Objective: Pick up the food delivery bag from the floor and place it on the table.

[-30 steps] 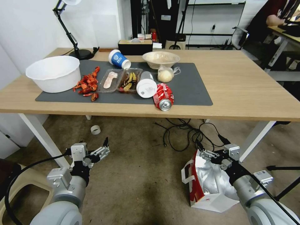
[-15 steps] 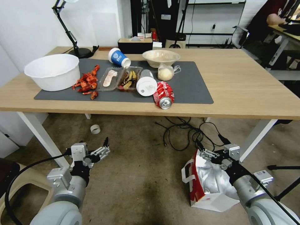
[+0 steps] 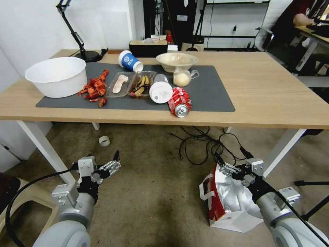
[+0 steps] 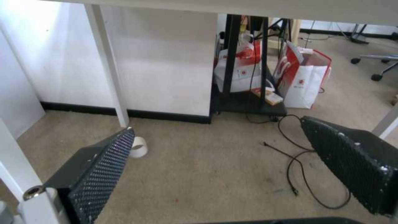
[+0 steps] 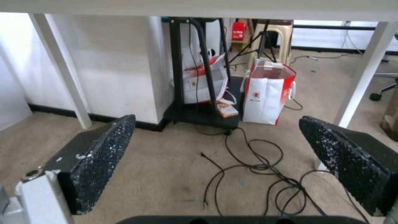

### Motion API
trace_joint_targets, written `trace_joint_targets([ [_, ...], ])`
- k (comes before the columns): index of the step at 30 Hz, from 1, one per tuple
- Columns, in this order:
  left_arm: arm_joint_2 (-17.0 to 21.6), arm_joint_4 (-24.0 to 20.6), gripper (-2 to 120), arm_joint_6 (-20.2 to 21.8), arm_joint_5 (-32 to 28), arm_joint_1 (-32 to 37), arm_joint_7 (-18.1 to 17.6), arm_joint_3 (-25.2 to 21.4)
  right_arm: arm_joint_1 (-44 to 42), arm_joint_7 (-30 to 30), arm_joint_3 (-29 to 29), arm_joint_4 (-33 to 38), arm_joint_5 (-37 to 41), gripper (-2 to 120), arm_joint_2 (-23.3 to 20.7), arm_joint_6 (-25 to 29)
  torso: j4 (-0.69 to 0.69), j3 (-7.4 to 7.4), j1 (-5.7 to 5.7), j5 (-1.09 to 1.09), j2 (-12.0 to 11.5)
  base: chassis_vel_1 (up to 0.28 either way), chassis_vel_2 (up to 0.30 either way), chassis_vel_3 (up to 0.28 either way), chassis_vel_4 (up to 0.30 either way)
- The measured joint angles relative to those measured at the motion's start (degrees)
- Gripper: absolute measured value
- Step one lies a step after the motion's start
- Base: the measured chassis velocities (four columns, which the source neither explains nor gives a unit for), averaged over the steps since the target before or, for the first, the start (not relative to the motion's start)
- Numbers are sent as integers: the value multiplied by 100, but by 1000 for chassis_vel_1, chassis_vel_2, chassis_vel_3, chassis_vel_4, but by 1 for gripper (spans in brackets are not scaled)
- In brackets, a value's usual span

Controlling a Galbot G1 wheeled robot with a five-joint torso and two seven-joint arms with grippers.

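The food delivery bag (image 3: pixel 229 202) stands on the floor (image 3: pixel 154 192) at the lower right, its top open on the silver lining, with a red side panel and a white handle facing left. My right gripper (image 3: pixel 227 168) (image 5: pixel 216 118) hangs open just over the bag's far rim, holding nothing. My left gripper (image 3: pixel 114 162) (image 4: pixel 217 124) is open too, low over bare carpet at the left. The table (image 3: pixel 274 92) with its dark grey mat (image 3: pixel 212 96) stretches across in front of me.
On the mat lie a white bowl (image 3: pixel 56 76), cups, trays, food scraps and a crushed red can (image 3: pixel 180 102). Black cables (image 3: pixel 205 147) coil on the carpet under the table, near a white leg (image 3: pixel 282 147). Other red-and-white bags (image 5: pixel 267 96) stand beyond by a black stand.
The whole head view has shifted slightly, so the table sits a little higher in the picture. Both grippers and the bag hold the same places.
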Motion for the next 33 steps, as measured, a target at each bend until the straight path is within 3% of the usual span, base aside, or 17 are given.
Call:
trace_joint_targets([
  [33,-1,21,100,0,45,-11,33,-7,20,0,-24,-77,-8,100,11,13,0,-235,-137,0,-372,0,0,0,0],
])
